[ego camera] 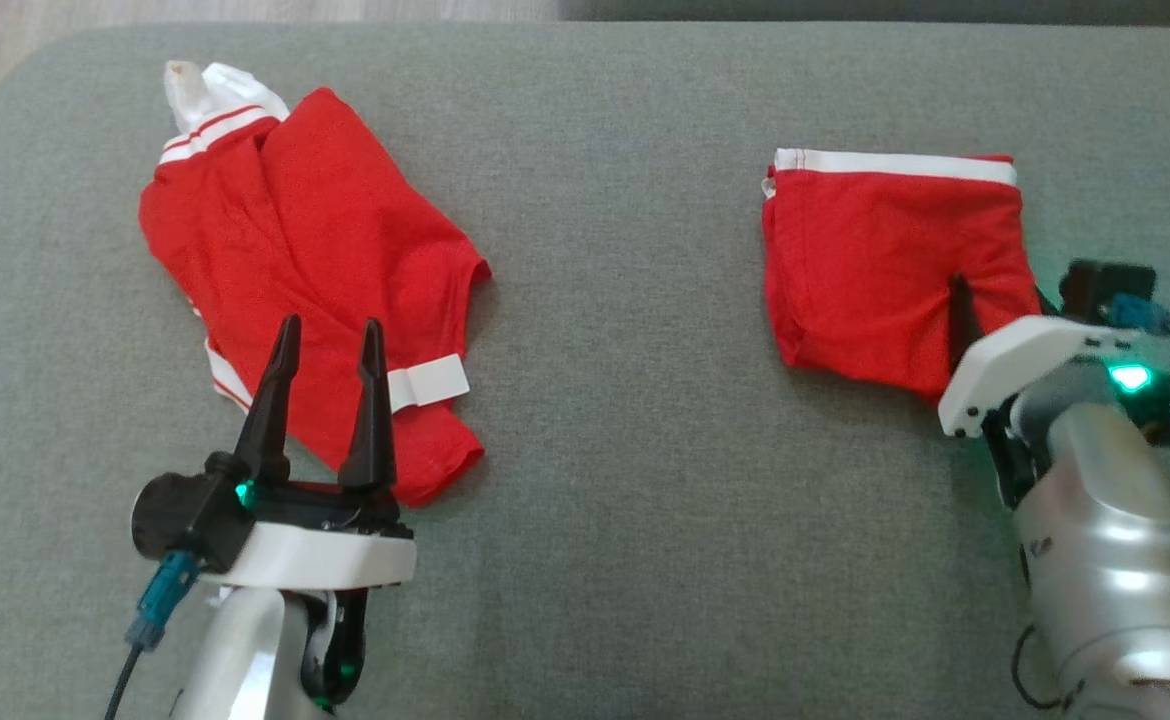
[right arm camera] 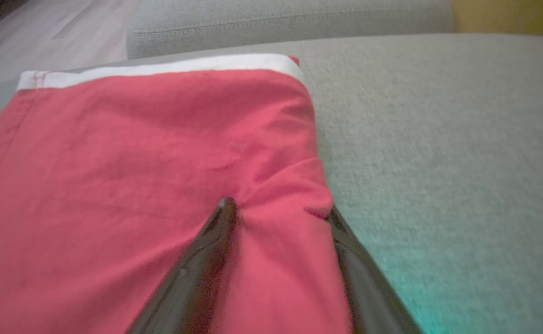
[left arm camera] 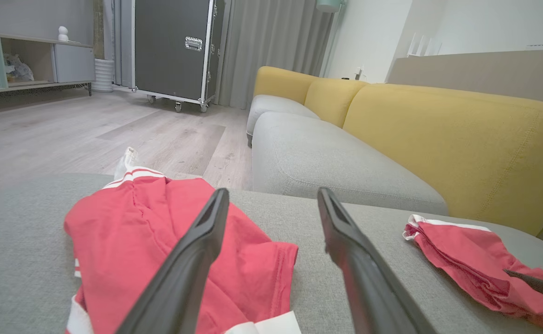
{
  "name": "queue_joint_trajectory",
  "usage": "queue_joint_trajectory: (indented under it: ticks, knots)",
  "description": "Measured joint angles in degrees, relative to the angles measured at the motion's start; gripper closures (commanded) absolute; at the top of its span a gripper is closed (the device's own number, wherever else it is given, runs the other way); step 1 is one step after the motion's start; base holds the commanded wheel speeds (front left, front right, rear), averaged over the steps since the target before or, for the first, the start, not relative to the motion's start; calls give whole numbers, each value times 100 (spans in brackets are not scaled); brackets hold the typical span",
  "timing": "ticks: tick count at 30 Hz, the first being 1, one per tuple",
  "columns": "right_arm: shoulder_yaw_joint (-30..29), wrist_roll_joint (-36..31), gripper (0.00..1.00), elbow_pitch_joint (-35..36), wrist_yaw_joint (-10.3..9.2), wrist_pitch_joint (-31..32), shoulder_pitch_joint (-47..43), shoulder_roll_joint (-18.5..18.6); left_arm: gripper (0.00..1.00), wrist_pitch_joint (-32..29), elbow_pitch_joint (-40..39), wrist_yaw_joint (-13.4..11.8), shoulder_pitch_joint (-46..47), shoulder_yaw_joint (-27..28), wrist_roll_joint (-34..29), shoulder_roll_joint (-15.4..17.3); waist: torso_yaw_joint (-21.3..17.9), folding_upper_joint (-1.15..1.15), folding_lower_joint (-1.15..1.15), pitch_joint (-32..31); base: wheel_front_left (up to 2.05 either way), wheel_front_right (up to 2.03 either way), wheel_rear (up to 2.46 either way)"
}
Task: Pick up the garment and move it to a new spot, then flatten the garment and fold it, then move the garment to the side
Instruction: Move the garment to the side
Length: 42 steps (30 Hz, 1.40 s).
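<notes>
Right wrist view is showing the right gripper (right arm camera: 279, 208), fingers spread, straddling the folded garment (right arm camera: 137, 153) at lower centre, probably starting the move aside, needing a firm pinch.

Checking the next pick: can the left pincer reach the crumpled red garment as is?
Likely yes: the left pincer stands open right over the crumpled garment, with nothing on the cushion in the way.

Wheeled dark case (left arm camera: 171, 48) stands near yellow sofa (left arm camera: 438, 134).
</notes>
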<state>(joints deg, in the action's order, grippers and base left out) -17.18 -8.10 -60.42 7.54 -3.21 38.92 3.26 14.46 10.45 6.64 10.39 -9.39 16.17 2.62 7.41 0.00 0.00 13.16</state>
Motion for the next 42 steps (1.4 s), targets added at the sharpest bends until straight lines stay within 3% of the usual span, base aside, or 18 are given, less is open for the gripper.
queue_joint_trajectory:
  ticks: [7, 13, 17, 22, 25, 28, 42]
  knots:
    - [108, -950, 100, 93, 0, -341, 185, -3, 0, 0, 14, 0, 21, 13, 5, -1, -182, 0, 0, 59, 0, 0, 0]
    - [634, -1438, 100, 222, 0, -393, 356, 160, 0, 0, 9, 1, 30, 38, 5, 0, -442, 0, -1, -35, 0, 0, 0]
    - [1138, -1502, 100, 142, 0, -330, 455, 658, 0, 0, -53, 1, 30, 47, 5, -1, -586, 0, -1, -34, 0, 0, 0]
    - [1459, -1569, 100, 11, 0, -264, 548, 1575, 0, 0, -69, 21, 83, 40, 5, -1, -598, 0, 0, 75, 0, 0, 0]
    - [1410, -1568, 100, -69, 0, -192, 616, 2126, 0, 0, -99, 44, 149, 10, 5, -2, -540, 0, 0, 125, 0, 0, 0]
    - [1294, -1570, 100, -51, 0, -124, 718, 2419, 0, 0, -107, 44, 169, 8, 5, -2, -476, 0, 0, 204, 0, 0, 0]
    - [591, -1915, 100, 319, 0, 148, 778, 2591, 0, 0, -110, 49, 233, 8, -1, -3, -305, 0, 0, 404, 0, 0, 0]
